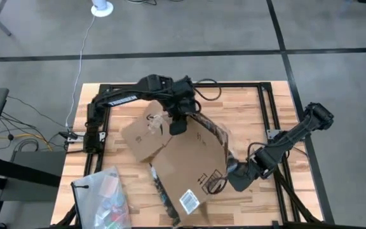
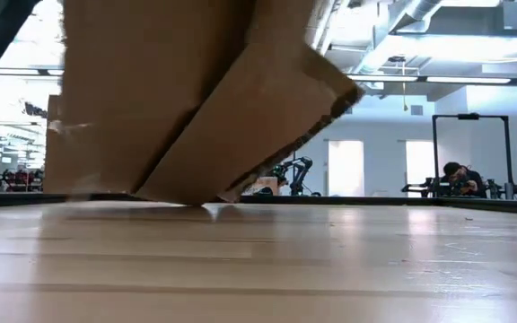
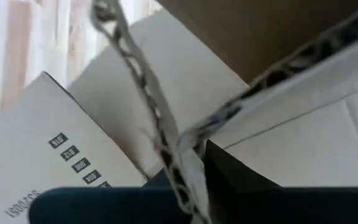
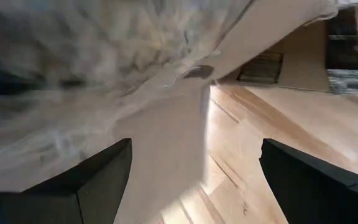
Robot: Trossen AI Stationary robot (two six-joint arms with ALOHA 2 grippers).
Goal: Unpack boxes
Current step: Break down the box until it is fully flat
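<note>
The left gripper [image 1: 177,126] pinches the opened box's torn edge. The right gripper [image 4: 191,180] has fingers spread wide beside a flap (zip bag [image 1: 102,197] lies well apart on the desk [image 1: 246,105]).

The box [image 2: 196,99] is cut off by the low view's top edge, and the left gripper [image 1: 177,126] is out of view at its upper edge.

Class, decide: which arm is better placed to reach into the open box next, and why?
Probably left: its gripper already sits over the box opening. The right gripper, open, is at the box's outer side.
</note>
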